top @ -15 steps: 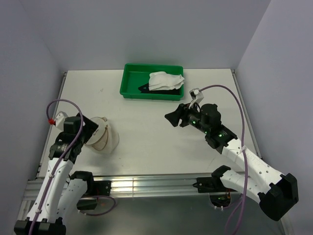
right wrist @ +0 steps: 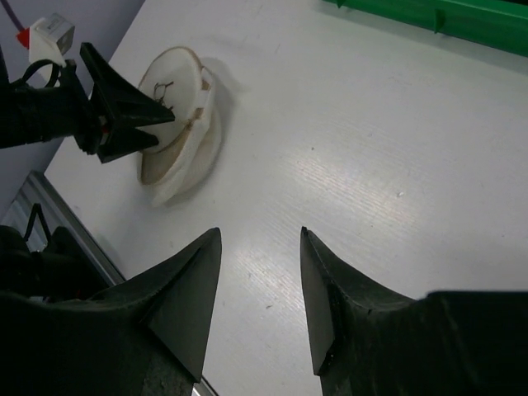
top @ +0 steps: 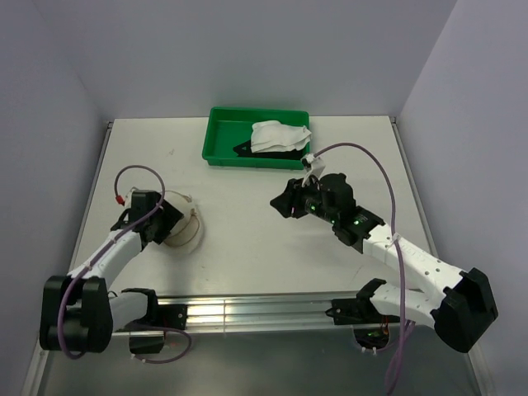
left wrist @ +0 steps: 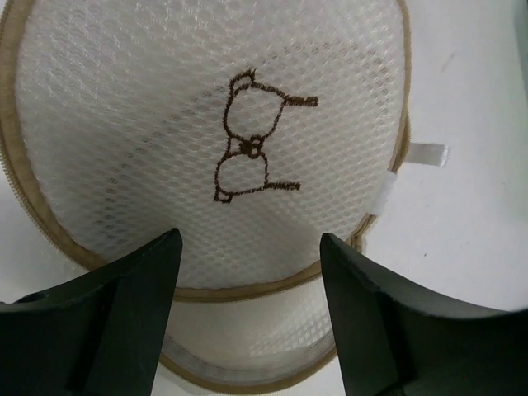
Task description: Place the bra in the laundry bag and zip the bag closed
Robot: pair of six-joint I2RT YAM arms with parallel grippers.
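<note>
the bra (top: 245,148) lies in the green tray (top: 221,132) at the far side of the table (top: 247,223). only a dark corner of it shows at the tray's near edge; the rest is hidden under a crumpled white cloth (top: 280,136).

the laundry bag (top: 188,235) sits on the left part of the table, well apart from the tray. in the right wrist view the bag (right wrist: 177,140) is tipped on its side, its round top turned toward the left arm. the left wrist view shows that mesh top (left wrist: 206,124) close up, with a brown stitched bra drawing (left wrist: 252,140) on it and a tan zip edge round it. a second tan-edged rim (left wrist: 247,384) shows just below the top's rim, and a small white loop tab (left wrist: 429,153) sticks out at the right.

the left gripper (top: 171,220) is at the bag with its fingers spread, one either side of the lower part of the round top. whether they touch the mesh cannot be told.

the right gripper (top: 278,203) hangs over the bare middle of the table, between bag and tray, pointing toward the bag. its fingers (right wrist: 186,305) are spread apart and hold nothing.
</note>
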